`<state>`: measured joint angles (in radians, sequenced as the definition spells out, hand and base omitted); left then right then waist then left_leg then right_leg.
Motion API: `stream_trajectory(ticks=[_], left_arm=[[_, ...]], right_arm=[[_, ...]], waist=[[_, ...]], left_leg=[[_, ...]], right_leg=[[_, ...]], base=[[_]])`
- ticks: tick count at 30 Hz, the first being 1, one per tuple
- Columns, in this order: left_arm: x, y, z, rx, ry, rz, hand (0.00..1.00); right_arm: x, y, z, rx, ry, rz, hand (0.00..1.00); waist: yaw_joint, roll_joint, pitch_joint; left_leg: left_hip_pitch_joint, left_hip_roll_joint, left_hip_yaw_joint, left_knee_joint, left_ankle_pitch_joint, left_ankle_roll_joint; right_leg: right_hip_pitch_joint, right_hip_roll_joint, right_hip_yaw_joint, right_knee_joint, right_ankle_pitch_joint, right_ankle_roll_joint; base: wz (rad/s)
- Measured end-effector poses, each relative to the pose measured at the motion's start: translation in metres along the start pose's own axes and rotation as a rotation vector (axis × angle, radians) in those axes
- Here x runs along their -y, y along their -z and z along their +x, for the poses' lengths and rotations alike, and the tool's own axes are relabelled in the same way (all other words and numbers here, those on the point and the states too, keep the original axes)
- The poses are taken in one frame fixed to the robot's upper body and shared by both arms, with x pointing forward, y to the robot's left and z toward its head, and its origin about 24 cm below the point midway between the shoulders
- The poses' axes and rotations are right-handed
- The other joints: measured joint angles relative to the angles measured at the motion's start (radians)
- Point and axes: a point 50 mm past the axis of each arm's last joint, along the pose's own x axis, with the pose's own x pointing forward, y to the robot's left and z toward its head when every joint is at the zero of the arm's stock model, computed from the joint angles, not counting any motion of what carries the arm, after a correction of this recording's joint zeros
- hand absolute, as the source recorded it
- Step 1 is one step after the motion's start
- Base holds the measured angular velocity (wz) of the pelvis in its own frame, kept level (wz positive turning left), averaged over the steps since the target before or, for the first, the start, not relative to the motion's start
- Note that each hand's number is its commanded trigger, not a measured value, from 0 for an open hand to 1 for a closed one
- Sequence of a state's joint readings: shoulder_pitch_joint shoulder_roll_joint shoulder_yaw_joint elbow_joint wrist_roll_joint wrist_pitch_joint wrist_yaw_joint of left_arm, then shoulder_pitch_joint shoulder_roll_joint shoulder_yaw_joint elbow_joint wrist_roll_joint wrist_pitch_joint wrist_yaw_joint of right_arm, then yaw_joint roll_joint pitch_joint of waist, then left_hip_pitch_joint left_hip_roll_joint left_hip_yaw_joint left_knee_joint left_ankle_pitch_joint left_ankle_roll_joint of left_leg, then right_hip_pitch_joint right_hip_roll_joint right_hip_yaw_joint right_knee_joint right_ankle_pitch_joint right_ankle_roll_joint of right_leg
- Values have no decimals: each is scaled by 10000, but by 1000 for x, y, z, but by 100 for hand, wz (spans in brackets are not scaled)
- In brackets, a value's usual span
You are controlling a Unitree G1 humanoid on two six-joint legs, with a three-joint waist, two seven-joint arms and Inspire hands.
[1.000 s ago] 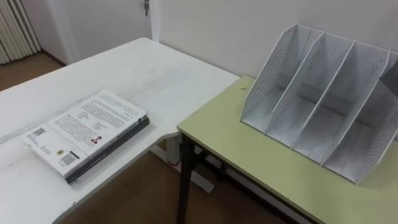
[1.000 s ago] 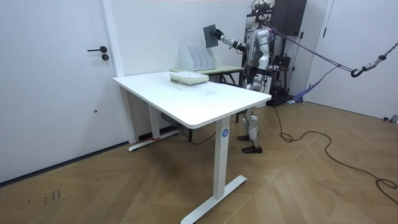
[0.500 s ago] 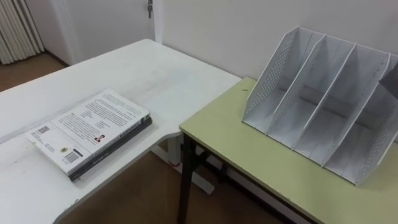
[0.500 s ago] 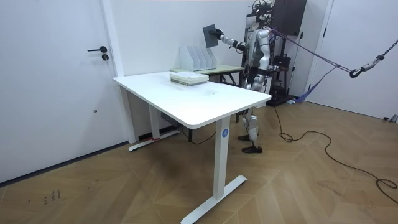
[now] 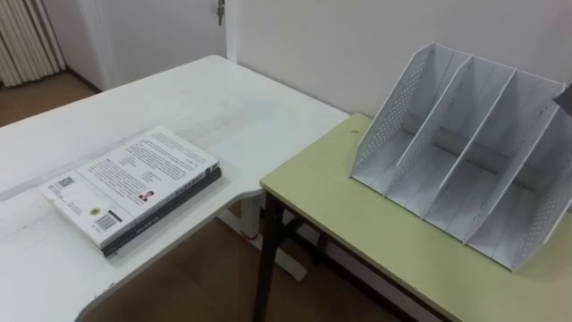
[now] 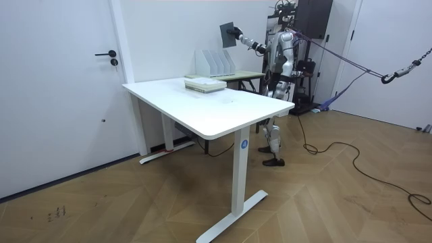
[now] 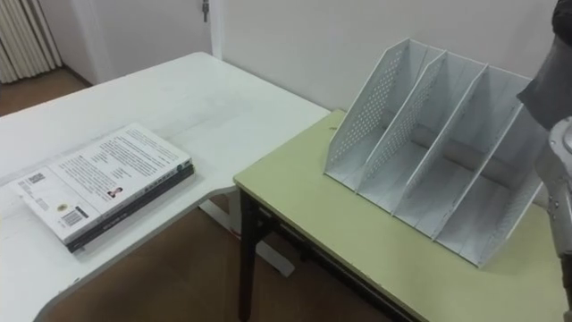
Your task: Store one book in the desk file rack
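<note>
A dark book point(image 6: 228, 34) is held up in the air by my right hand point(image 6: 241, 42), whose fingers are curled on it. It hangs above the white file rack point(image 5: 465, 170), and its dark edge point(image 7: 547, 85) shows at the right of the right eye view. The rack has several open slots and stands on the green desk point(image 5: 357, 224). Two more books lie stacked point(image 5: 134, 186) on the white table point(image 5: 214, 98). My left hand point(image 6: 268, 73) is low by my body in the room view.
I stand at the green desk point(image 6: 243, 76), beside the white table point(image 6: 209, 108). The wall runs just behind the rack. A gap of wooden floor point(image 5: 197, 286) lies between the two tables. A door point(image 6: 61, 88) is at the room view's left.
My right hand has lifted the dark book a little higher and tilted it more upright above the rack. The eye view has shifted slightly with the camera.
</note>
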<state>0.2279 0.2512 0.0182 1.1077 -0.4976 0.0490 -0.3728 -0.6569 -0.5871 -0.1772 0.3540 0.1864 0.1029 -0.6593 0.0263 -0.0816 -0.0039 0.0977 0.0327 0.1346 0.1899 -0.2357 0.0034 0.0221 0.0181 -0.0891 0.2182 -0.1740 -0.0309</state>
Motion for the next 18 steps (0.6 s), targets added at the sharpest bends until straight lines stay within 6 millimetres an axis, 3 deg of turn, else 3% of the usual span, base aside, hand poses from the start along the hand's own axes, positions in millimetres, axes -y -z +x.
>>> stream_trajectory(ticks=[18], left_arm=[[-2, 1, -1, -167, -119, 88, 0]], right_arm=[[0, 36, -1, -1084, -638, -1364, 100]], waist=[[-199, 163, -50]], left_leg=[[-120, 3, -186, 9, 2, -4]], right_leg=[[-1, -8, -177, -82, 6, -10]], base=[[2]])
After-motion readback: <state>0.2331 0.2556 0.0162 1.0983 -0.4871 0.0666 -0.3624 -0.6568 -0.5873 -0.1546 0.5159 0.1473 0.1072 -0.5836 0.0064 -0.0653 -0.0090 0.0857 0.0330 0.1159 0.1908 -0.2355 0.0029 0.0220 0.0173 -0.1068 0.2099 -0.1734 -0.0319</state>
